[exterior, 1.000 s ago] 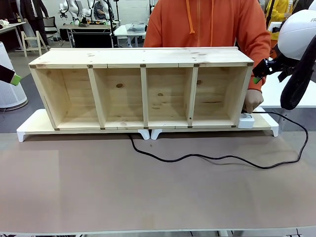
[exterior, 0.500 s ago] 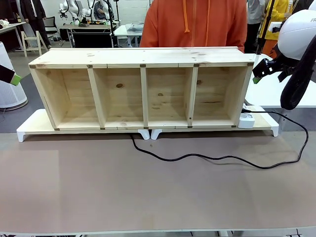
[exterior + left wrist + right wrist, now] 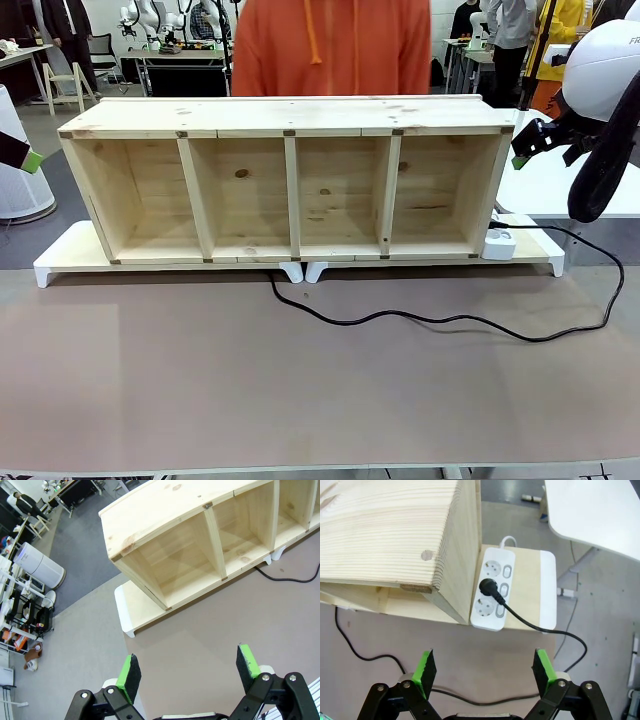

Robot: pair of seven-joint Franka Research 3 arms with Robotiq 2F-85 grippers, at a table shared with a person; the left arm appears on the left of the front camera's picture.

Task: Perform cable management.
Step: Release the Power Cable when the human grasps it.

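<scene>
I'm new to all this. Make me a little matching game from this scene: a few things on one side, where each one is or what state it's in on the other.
Things:
1. cable
2. power strip
3. wooden shelf
4. right gripper

States:
a. open, holding nothing
b. lying loose across the table
c. four empty compartments
d. has a black plug in its middle socket

Pairs: 1-b, 2-d, 3-c, 4-a

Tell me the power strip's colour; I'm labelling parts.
White. The power strip shows best in the right wrist view, with the black cable plugged in.
</scene>
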